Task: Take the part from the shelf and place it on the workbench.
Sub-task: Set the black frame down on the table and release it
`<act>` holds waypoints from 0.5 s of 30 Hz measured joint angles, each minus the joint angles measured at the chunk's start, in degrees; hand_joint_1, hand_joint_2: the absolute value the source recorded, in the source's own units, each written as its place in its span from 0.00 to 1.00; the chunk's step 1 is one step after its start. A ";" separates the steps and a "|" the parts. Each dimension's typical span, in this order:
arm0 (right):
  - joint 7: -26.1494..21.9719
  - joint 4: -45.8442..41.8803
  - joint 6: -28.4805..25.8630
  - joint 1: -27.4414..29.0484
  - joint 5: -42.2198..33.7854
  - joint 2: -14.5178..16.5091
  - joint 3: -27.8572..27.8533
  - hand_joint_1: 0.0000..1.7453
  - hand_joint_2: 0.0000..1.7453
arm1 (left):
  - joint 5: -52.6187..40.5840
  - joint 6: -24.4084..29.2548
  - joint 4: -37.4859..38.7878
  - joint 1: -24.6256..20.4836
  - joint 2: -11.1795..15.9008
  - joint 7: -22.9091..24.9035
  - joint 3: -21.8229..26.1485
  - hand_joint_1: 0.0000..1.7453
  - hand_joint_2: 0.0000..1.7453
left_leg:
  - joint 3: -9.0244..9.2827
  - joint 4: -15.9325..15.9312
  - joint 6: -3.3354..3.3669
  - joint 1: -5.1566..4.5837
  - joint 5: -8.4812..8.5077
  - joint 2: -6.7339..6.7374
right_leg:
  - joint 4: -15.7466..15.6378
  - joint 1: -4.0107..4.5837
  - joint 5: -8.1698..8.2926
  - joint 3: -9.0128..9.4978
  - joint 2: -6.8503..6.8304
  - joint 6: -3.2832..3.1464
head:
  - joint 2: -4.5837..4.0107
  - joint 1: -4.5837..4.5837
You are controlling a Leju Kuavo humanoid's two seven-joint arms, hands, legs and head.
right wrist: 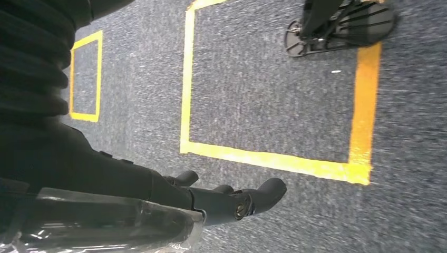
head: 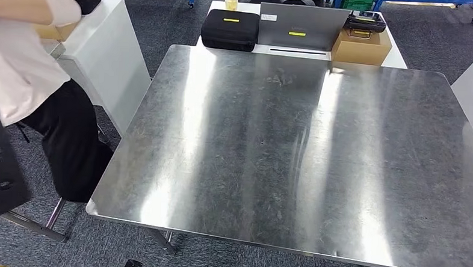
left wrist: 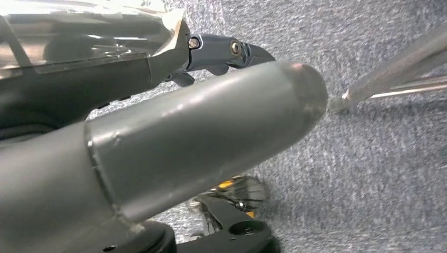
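Observation:
The steel workbench (head: 293, 160) lies bare in front of me in the head view. A black flat part (head: 0, 171) with holes rises at the lower left edge of that view, beside the bench's near left corner. In the left wrist view my left hand (left wrist: 158, 142) is open: the thick grey thumb lies across the view and the dark fingers (left wrist: 221, 52) point away above it. Down over the carpet, my right hand (right wrist: 211, 197) hangs with its fingers loosely apart and nothing in them.
A person (head: 20, 58) in a light top stands at the left by a white cabinet (head: 105, 55). Behind the bench a black case (head: 229, 29), a grey panel (head: 299, 25) and a cardboard box (head: 359, 47) sit on a white table. A bench leg (left wrist: 390, 74) is near my left hand.

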 joint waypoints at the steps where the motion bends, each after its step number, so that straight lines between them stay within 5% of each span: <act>1: 0.03 0.03 0.07 0.04 0.01 -0.02 0.07 0.00 1.00 | -0.01 0.00 0.00 0.03 0.00 0.01 -0.08 0.00 0.00 | -0.54 2.68 -0.20 0.13 -1.29 0.02 | 0.08 0.09 0.28 -0.49 -0.06 0.01 | -0.01 0.01; 3: 0.06 0.07 0.18 0.09 0.18 -0.04 0.34 0.00 1.00 | -0.01 0.05 0.00 0.07 0.00 0.01 -0.13 0.00 0.00 | 1.70 1.68 -0.27 0.29 -0.74 0.11 | 0.31 0.16 0.78 -1.35 -0.11 0.17 | -0.01 -0.01; 5: 0.07 0.08 0.26 0.10 0.57 -0.03 0.72 0.00 1.00 | -0.01 0.22 0.00 -0.02 0.00 -0.04 -0.14 0.00 0.00 | 7.45 -6.42 0.10 0.32 1.75 0.22 | 0.48 0.18 1.18 -1.83 -0.09 0.55 | -0.01 -0.02; 7: 0.17 0.08 0.27 0.05 0.93 -0.04 1.10 0.00 1.00 | -0.01 0.45 0.00 -0.23 0.00 -0.17 -0.15 0.00 0.00 | 11.12 -12.37 0.75 0.03 3.14 0.23 | 0.57 0.45 1.60 -2.06 -0.12 1.18 | -0.01 0.07; 11: 0.56 0.09 0.27 -0.01 1.33 -0.12 1.49 0.00 1.00 | 0.02 0.66 0.01 -0.30 -0.06 -0.33 -0.14 0.00 0.00 | 10.67 -13.56 2.51 -0.48 4.68 0.32 | 0.77 0.68 2.17 -2.97 -0.13 2.58 | -0.01 0.17; 13: 0.76 0.10 0.26 0.05 1.45 -0.20 1.74 0.00 1.00 | 0.01 0.62 0.02 -0.40 -0.23 -0.32 -0.14 0.00 0.00 | 9.55 -14.01 3.60 -0.33 6.03 0.52 | 4.55 0.76 -1.08 -4.88 0.04 2.22 | -0.01 0.40; 15: 0.96 0.11 0.25 0.05 1.57 -0.22 2.04 0.00 1.00 | -0.01 0.55 0.02 -0.43 -0.37 -0.31 -0.14 0.00 0.00 | 8.06 -14.01 4.08 -0.38 7.15 0.63 | 12.16 0.63 -6.20 -7.37 0.18 1.64 | -0.01 0.62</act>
